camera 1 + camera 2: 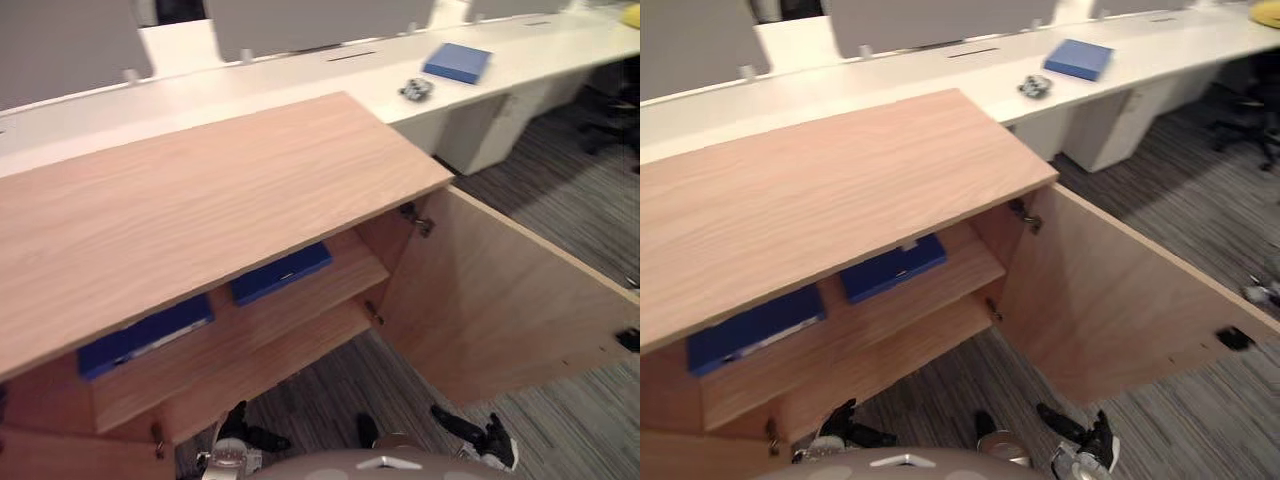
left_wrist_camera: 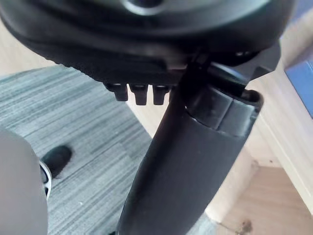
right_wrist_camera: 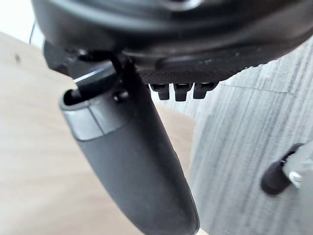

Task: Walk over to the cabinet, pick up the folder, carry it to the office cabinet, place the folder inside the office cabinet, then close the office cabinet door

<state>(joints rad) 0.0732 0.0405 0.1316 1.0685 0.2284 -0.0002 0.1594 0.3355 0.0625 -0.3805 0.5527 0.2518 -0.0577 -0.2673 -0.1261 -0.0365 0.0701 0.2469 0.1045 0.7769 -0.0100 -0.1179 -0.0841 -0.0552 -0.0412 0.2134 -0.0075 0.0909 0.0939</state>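
Observation:
A wooden office cabinet [image 1: 200,200] stands before me with its right door [image 1: 500,300] swung wide open. On its upper shelf lie two blue folders, one to the right [image 1: 280,272] and one to the left [image 1: 145,335]. A third blue folder [image 1: 457,62] rests on the long white desk [image 1: 300,85] behind the cabinet. My left hand [image 1: 245,432] hangs low in front of the shelves, open and empty. My right hand [image 1: 480,435] hangs low beside the open door, also open and empty. Each wrist view has a straight thumb, left [image 2: 195,147] and right [image 3: 132,161].
A small dark object [image 1: 416,89] lies on the desk near the far folder. Grey partition panels [image 1: 310,20] stand along the desk. Striped grey carpet [image 1: 560,190] runs to the right, with an office chair [image 1: 1250,130] at its far edge.

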